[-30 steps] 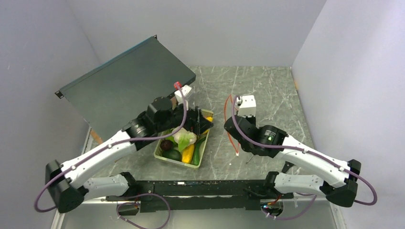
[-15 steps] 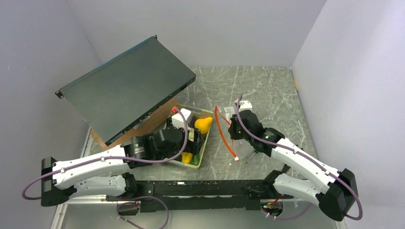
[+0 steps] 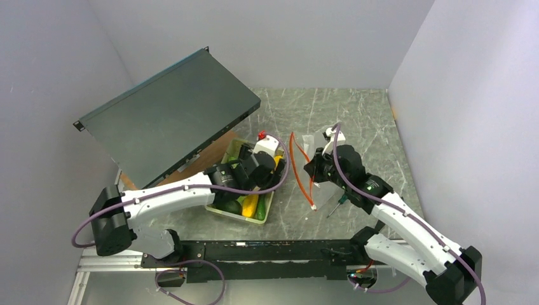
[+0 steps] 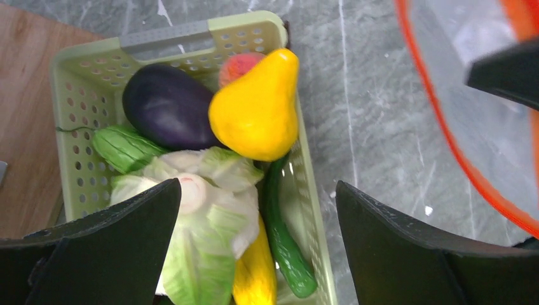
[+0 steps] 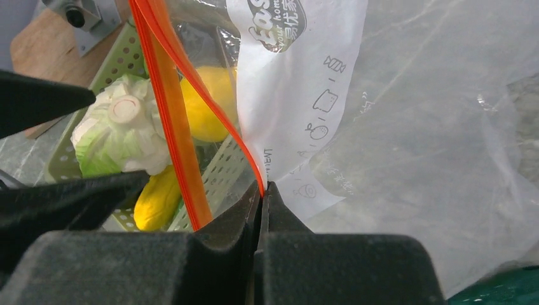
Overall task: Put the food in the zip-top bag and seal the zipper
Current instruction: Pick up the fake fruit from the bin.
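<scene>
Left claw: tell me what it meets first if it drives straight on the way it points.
Likely the toy pear in the green tray, straight ahead of the open left claw; depth is unclear.

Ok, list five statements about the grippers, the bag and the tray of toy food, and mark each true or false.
1. The left gripper is shut on the yellow pear. False: it hangs open over the tray, holding nothing.
2. The right gripper is shut on the zip-top bag at its zipper. True.
3. The pear is in the bag. False: it lies in the tray.
4. The eggplant lies beside the pear in the tray. True.
5. The zipper is sealed. False: its two orange strips stand apart.
</scene>
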`<state>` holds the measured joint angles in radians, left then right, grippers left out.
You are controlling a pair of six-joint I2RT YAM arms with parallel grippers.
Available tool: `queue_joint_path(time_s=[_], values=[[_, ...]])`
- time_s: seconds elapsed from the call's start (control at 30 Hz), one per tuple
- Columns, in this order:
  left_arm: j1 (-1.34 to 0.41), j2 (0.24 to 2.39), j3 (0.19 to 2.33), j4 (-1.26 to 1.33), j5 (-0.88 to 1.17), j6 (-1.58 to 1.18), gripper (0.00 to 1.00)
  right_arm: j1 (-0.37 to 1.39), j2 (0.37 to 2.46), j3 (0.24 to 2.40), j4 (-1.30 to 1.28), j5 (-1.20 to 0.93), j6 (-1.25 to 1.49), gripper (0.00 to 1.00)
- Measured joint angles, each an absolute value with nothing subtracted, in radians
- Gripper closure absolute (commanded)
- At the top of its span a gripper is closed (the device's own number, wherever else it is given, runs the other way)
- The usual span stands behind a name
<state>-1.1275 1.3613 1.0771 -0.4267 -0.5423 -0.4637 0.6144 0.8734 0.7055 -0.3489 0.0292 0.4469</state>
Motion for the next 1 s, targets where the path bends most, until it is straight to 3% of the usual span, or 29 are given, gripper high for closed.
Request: queue_joint_path(time_s=[0.33, 0.57, 0.83, 1.0], values=[[-1.034, 1.458, 1.118, -0.371, -0.396, -0.374, 0.01, 0.601, 0.823, 0.704, -0.348, 0.068, 0.419, 1.00], [-0.989, 1.547, 1.175, -0.382, -0.352, -0.339, 0.10, 0.577, 0.824, 0.688, -0.342, 0.065, 0.418, 1.00], [-0.938, 1.623, 1.206, -0.383, -0.312, -0.327, 0.07, 0.573, 0.823, 0.680, -0.342, 0.059, 0.418, 1.00], [-0.930, 1.666, 1.213, -0.380, -0.286, -0.326, 0.20, 0.571, 0.823, 0.677, -0.343, 0.056, 0.418, 1.00]])
